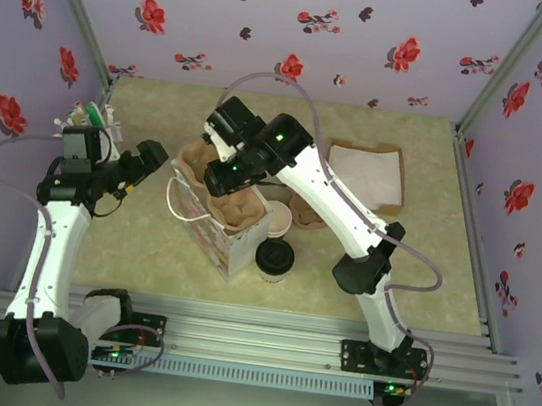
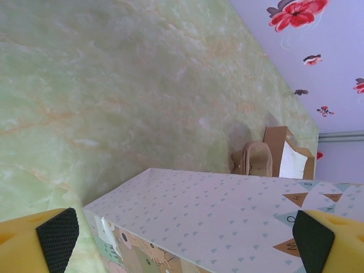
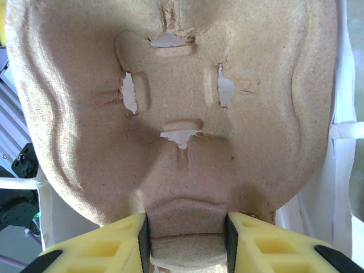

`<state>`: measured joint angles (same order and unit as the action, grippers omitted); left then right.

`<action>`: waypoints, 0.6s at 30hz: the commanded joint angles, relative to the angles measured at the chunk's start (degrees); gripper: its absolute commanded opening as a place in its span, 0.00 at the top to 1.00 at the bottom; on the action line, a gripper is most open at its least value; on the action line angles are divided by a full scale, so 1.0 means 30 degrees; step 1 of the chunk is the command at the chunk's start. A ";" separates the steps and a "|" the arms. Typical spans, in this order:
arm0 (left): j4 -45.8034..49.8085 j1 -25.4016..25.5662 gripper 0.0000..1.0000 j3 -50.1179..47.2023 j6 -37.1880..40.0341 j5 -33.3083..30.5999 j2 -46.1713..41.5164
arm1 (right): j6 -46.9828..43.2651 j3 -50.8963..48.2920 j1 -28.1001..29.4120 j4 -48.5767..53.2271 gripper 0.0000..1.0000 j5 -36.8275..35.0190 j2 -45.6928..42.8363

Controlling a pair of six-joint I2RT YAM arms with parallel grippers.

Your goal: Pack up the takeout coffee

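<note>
Well, my right pincer (image 3: 185,244) is pinched narrow on the bridge between the two wells of a pulp cup tray (image 3: 182,114), one yellow finger pressed against each side of the bridge. Seen from my wrist, one well of the tray spreads out directly ahead of the fingers, with torn slots in its middle. From above, this pincer hangs with the tray over the open mouth of a paper bag (image 1: 234,248).

The black-lidded coffee cup (image 1: 274,258) is not in my grip. It stands upright on the table (image 1: 144,246), lower than my right pincer, off to its right and nearer to my bases, just beside the bag's near corner.

My left pincer (image 2: 183,242) is spread wide and holds nothing. Its two black pads (image 2: 57,239) stand far apart, and the bag's dotted side lies just ahead of them. From this pincer the coffee cup is well apart, away to the right on the other side of the bag.
</note>
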<state>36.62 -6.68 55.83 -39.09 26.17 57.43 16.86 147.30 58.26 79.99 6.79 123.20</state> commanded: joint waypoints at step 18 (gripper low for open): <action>-0.0531 -0.0411 0.01 -0.0535 0.0006 0.0129 -0.0355 | -0.0289 0.1225 0.0466 0.0850 0.62 -0.1383 0.1334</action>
<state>36.03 -7.20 54.96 -39.09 26.17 57.39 16.88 148.83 59.00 81.14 4.16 126.37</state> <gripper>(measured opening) 0.993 0.383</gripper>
